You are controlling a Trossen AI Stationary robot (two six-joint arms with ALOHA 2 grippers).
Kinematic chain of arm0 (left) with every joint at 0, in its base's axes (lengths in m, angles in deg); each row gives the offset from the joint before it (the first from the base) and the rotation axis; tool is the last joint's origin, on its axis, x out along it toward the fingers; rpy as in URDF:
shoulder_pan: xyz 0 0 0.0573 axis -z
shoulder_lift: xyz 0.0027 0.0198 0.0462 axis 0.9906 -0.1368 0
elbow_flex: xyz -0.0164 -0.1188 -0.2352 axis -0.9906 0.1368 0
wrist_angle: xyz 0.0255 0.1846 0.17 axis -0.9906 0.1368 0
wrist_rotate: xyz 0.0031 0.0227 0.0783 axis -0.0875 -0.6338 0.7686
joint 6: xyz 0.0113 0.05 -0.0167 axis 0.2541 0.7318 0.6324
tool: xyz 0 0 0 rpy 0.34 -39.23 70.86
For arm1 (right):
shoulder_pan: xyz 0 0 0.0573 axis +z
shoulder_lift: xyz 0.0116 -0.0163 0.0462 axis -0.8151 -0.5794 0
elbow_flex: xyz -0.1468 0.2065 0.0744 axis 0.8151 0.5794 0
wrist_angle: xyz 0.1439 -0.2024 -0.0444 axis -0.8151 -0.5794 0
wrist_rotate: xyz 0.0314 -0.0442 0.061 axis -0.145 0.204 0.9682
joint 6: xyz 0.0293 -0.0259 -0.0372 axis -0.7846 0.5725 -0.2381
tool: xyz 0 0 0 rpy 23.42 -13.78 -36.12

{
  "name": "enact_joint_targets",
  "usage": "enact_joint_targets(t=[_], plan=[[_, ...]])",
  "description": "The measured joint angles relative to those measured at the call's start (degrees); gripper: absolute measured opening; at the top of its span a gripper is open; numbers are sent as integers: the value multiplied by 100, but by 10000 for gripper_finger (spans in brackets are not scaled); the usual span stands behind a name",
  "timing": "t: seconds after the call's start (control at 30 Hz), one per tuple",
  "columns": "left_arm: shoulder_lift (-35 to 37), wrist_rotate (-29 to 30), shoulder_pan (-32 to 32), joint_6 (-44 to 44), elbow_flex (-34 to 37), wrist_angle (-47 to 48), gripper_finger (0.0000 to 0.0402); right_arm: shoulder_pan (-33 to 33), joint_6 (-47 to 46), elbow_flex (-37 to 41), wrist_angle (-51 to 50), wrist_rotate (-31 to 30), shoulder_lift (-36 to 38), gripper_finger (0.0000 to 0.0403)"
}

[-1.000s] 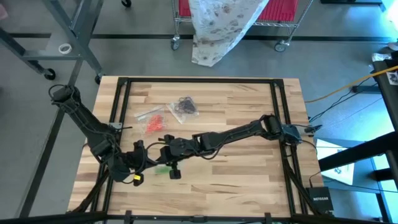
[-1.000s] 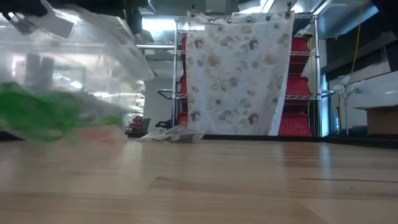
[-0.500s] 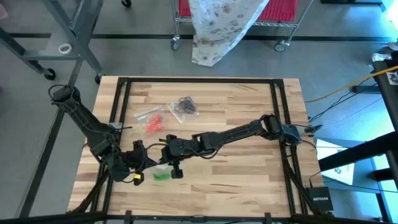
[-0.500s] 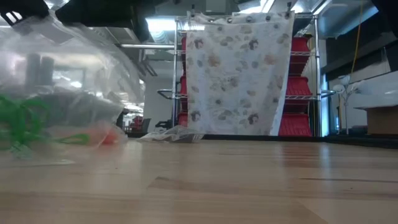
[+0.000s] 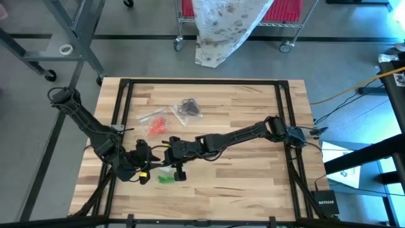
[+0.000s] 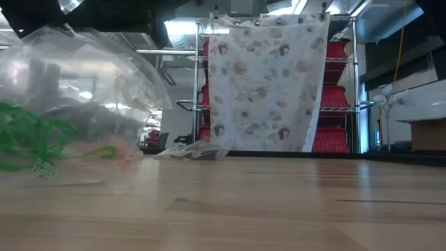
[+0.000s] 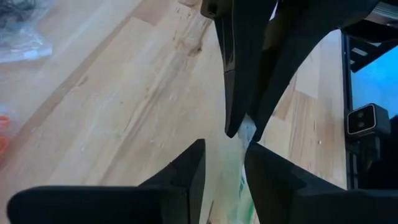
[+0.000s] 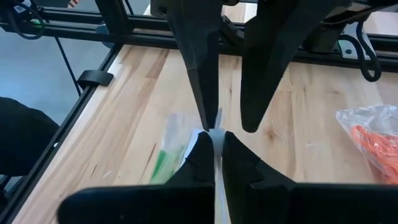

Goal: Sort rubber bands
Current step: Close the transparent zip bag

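Near edge of counter (image 5: 253, 183): a clear bag of green rubber bands (image 5: 166, 178) hangs from the right claw above the wood near the front, just left of centre; in the low view it fills the near left (image 6: 31, 143), the green loops lying low inside the crumpled plastic.
Right claw (image 5: 171, 166): reached across from the right side, it sits just above the green bag; its fingers are pressed together on the thin top edge of the clear plastic (image 8: 216, 149), which shows as a pale strip between the two tips.
Left claw (image 5: 147, 166): just beside the right one, tip to tip with it; its fingers (image 7: 186, 168) stand apart with a clear gap, and nothing sits between them; the bag's edge and a streak of green show beyond the gap.
Mid counter: a second clear bag holds the orange-red rubber bands (image 5: 158, 124), behind both claws and apart from them; it also shows at the edge of the right wrist view (image 8: 373, 140).
Further back: a third clear bag with the black rubber bands (image 5: 187, 107), just beside the orange-red one, toward the far side.
Beyond the counter: a patterned cloth (image 6: 268, 84) hangs over a wire rack with red bins.
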Motion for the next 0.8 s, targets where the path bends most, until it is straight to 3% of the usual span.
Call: enact_joint_targets(t=[0.8], plan=[[209, -138, -26, 87, 77, -103, 104, 2, 17, 7, 11, -1, 7, 6]])
